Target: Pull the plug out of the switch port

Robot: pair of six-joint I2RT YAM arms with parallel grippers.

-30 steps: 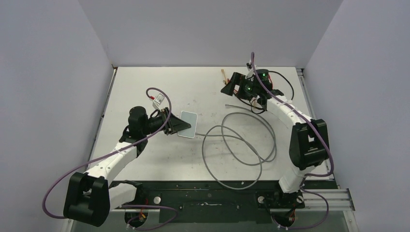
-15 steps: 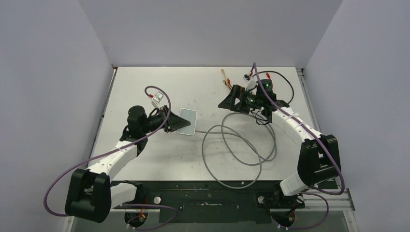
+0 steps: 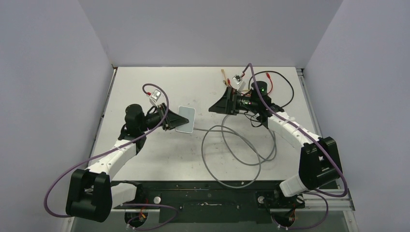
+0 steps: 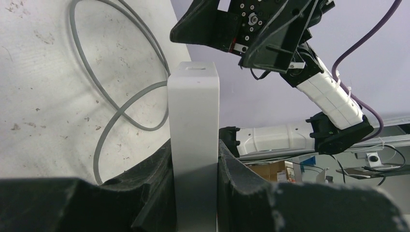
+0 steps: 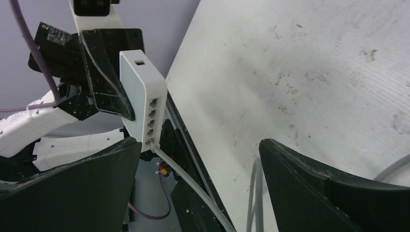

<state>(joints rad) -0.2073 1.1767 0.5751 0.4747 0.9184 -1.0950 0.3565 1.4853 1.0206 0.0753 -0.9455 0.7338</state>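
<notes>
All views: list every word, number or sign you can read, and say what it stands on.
No text can be read in any view.
White box: plain, no print on the faces that show.
White piece on the left arm's cable: too small to read.
White piece on the right arm's cable: too small to read.

One pale switch box (image 3: 185,119), one looped grey cable (image 3: 202,147).

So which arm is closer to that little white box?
Left. The left tool grips the white box by one end; the right tool hangs open across from it, apart.
</notes>
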